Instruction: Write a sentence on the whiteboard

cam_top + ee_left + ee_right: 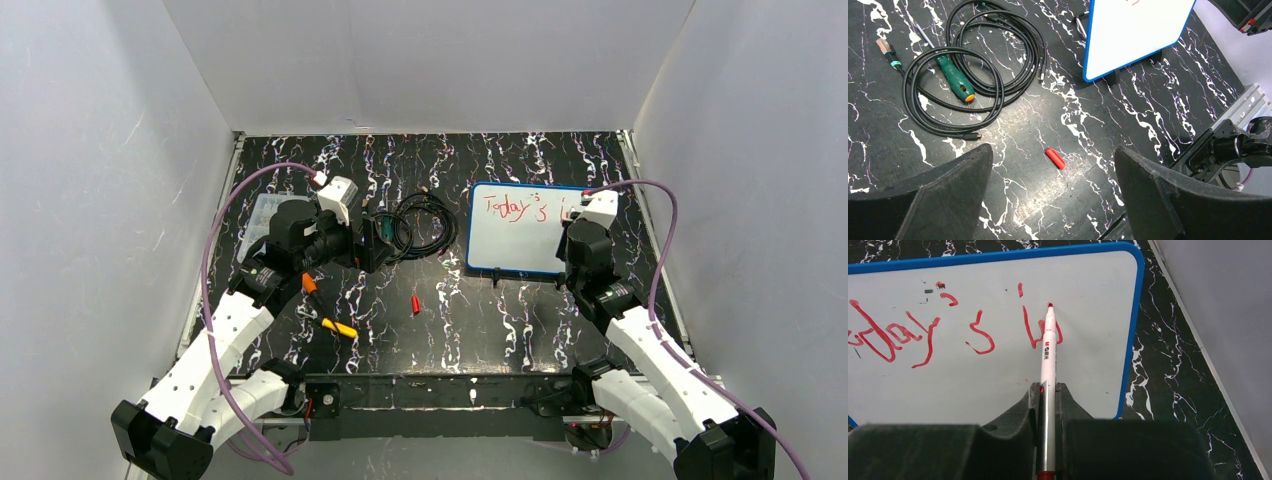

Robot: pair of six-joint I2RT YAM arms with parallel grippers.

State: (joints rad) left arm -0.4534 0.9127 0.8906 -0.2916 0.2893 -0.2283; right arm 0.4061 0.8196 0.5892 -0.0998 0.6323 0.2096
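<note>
The whiteboard [515, 248] with its blue frame stands at the right back of the table. It also shows in the left wrist view [1133, 35] and the right wrist view [973, 380]. The sentence [512, 207] is red lettering reading "Today's", followed by further strokes [898, 335]. My right gripper [1048, 390] is shut on a white red-tipped marker [1048, 350], whose tip is at the last red strokes near the board's right edge. My left gripper [1052, 150] is open and empty above the table. A red marker cap [1055, 158] lies below it.
A black cable coil [420, 225] lies left of the board with a green screwdriver [954, 77] in it. A clear plastic box [262, 215] sits at the far left. An orange-handled tool [310, 283] and a yellow-handled one [340, 327] lie near the left arm. White walls enclose the table.
</note>
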